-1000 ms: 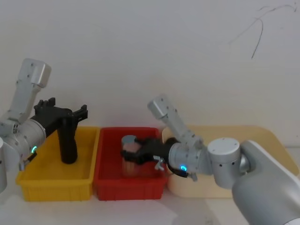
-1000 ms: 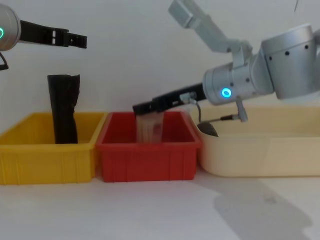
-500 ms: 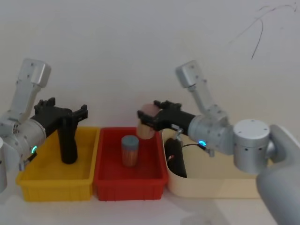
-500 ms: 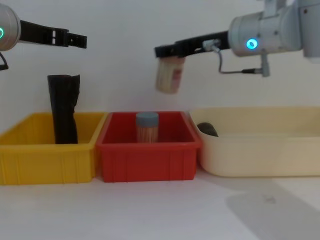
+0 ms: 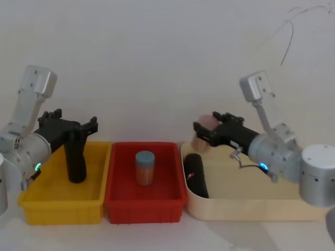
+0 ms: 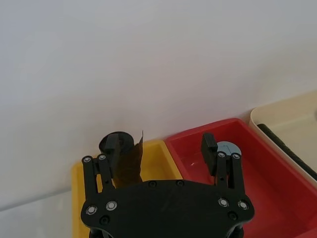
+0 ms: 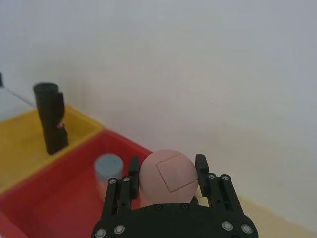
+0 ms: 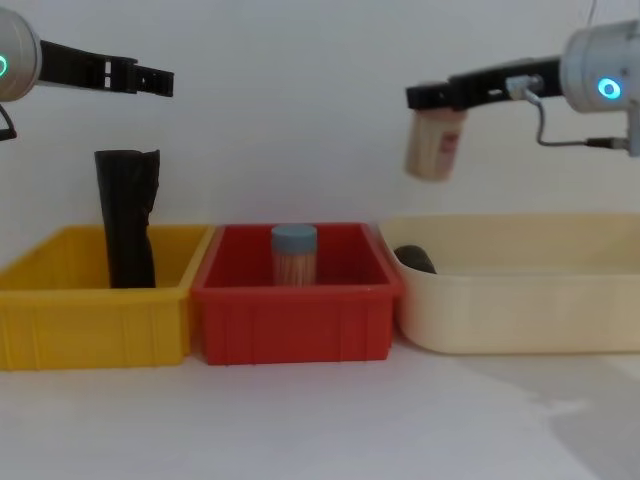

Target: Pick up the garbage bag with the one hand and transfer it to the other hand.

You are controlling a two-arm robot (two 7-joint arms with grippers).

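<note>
Pinkish-tan plastic is what the right gripper [image 8: 436,98] has its jaws clamped on: a small capped jar [image 8: 433,145] hanging upright above the near-left corner of the cream tub [image 8: 520,300], so not actually the garbage bag. The garbage bag roll [image 8: 126,217], the tall black one, stands upright in the yellow bin [image 8: 90,325], leaning toward its back wall, and nothing is touching it. The left gripper [image 5: 70,127] hovers right above the roll's top with its jaws spread wide and empty. My take is that the jar wants setting down into the tub low and gentle, clear of the other black roll [image 5: 195,175] lying along the tub's left wall, and upright so it doesn't tip. After that the left arm could drop straight down over the bag roll. The right arm reaches across from the right with its wrist about level, well above the bins. The left forearm angles up and back. A blue-lidded jar [image 8: 294,254] sits in the red bin [image 8: 295,320] between them.
</note>
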